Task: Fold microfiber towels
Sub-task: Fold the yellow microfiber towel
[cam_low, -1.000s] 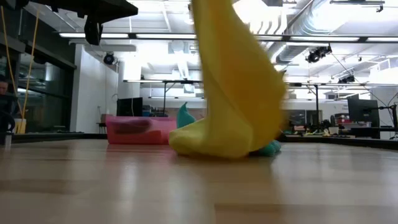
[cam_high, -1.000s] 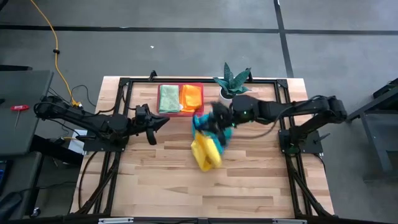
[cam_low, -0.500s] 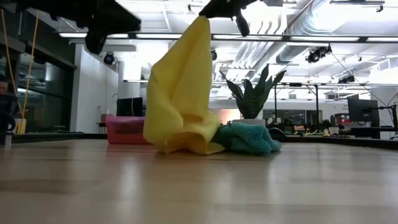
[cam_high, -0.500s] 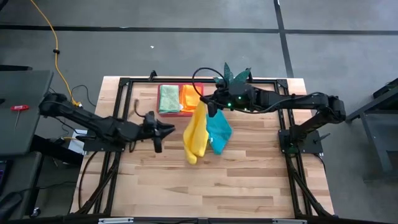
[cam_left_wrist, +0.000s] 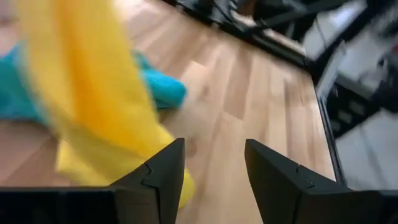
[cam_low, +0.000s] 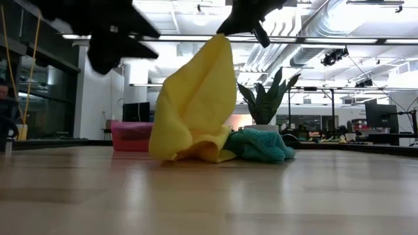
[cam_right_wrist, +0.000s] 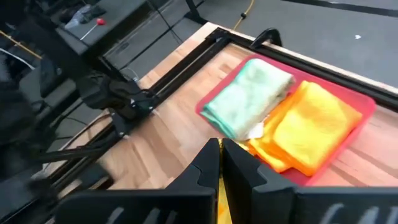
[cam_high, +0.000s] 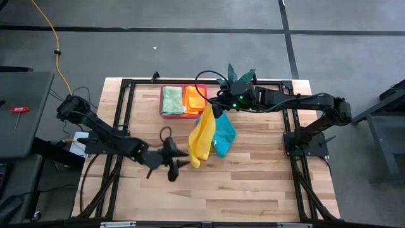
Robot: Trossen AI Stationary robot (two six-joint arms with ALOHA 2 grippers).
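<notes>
A yellow towel [cam_high: 199, 139] hangs from my right gripper [cam_high: 215, 109], which is shut on its upper end above the table's middle. The towel's lower end rests on the wood, beside a crumpled teal towel [cam_high: 223, 134] lying there. My left gripper [cam_high: 182, 158] hovers open close to the yellow towel's lower end on its near-left side, touching nothing; in its wrist view the yellow towel [cam_left_wrist: 93, 93] lies ahead of the gripper [cam_left_wrist: 214, 165]. A folded light green towel [cam_right_wrist: 249, 102] and an orange towel [cam_right_wrist: 311, 127] lie in the pink tray [cam_high: 204, 88]. My right gripper pinches the yellow towel's topmost tip [cam_low: 222, 40] between its two shut fingers; a yellow sliver [cam_right_wrist: 219, 186] shows between them. The fingers come from above, slanting down. The towel hangs below in loose folds, its lower end [cam_low: 189, 153] bunched on the table.
A potted plant [cam_high: 237, 79] stands at the far edge, right of the tray. Black frame rails [cam_high: 117, 126] run along the table's left and right sides. Bare wood [cam_high: 253, 183] lies toward the near edge.
My right gripper has come down and gone toward the far edge, drawing the yellow towel upright off the teal one; the towel's lower end stays on the table. My left gripper has swung toward the near edge and right, up to the towel's lower end, and has opened.
</notes>
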